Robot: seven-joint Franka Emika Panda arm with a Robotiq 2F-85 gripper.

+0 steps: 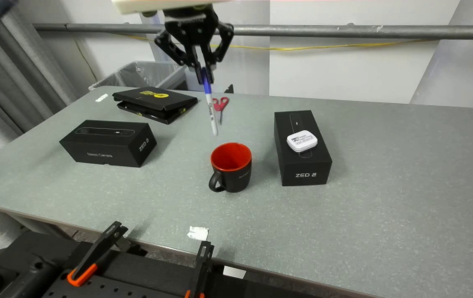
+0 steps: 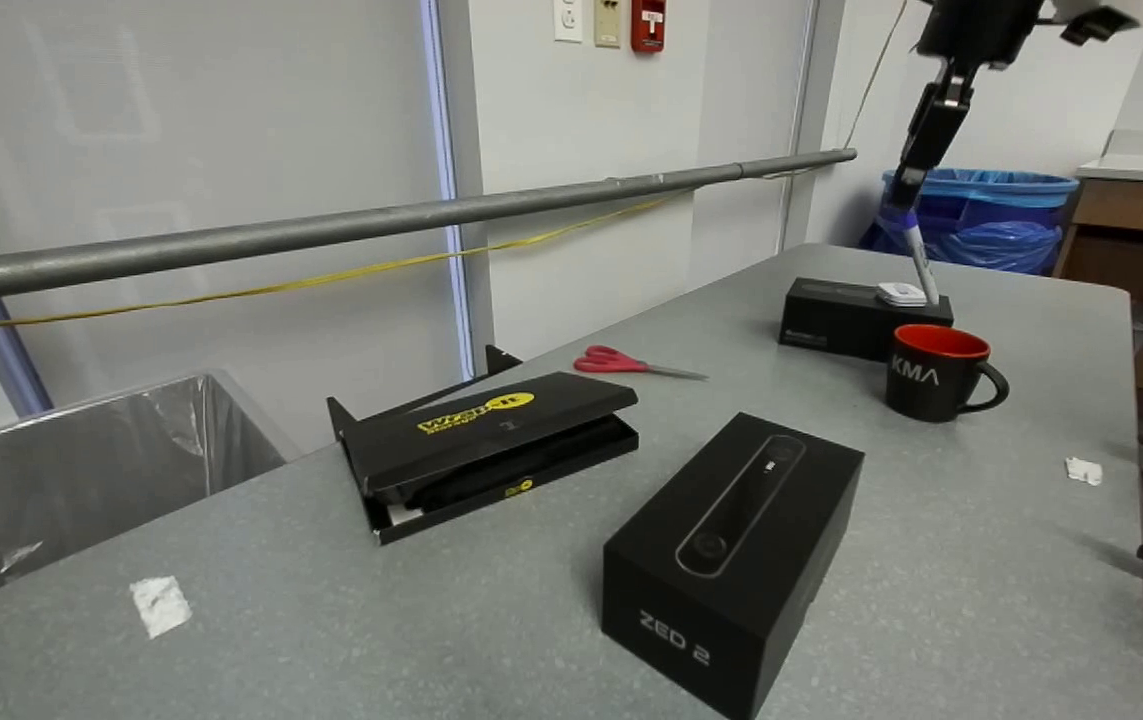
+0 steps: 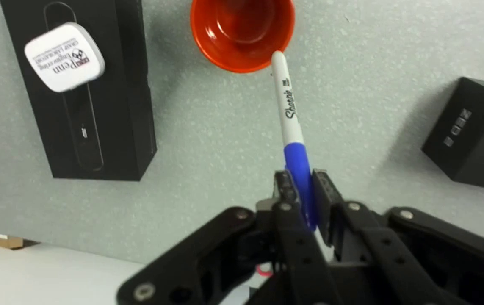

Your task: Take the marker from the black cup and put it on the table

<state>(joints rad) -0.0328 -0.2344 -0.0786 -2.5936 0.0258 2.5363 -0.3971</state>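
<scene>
Nearest in an exterior view, two black clamps (image 1: pixel 99 250) grip the front edge of the desk (image 1: pixel 385 186), with a white patch (image 1: pixel 198 233) on its top just beyond. Next comes the black mug (image 1: pixel 236 178), red inside and upright. Near it is a ZED 2 box (image 1: pixel 304 169) with a white tin (image 1: pixel 302 140) on top; a second such box (image 1: pixel 104 145) lies farther off on the opposite side, so the mug sits between them. Above and beyond the mug hangs the marker (image 1: pixel 210 103), tilted, white end down, clear of mug and desk; in the wrist view its tip overlaps the mug's rim. The tool (image 1: pixel 205 78) is clamped on the marker's blue cap. Farther back are red-handled scissors (image 1: pixel 220 106) and a flat black box (image 1: pixel 153 101), lid ajar. Past the far corner stands a lined bin (image 1: pixel 157 72), with a grey pipe (image 1: pixel 344 32) behind.
</scene>
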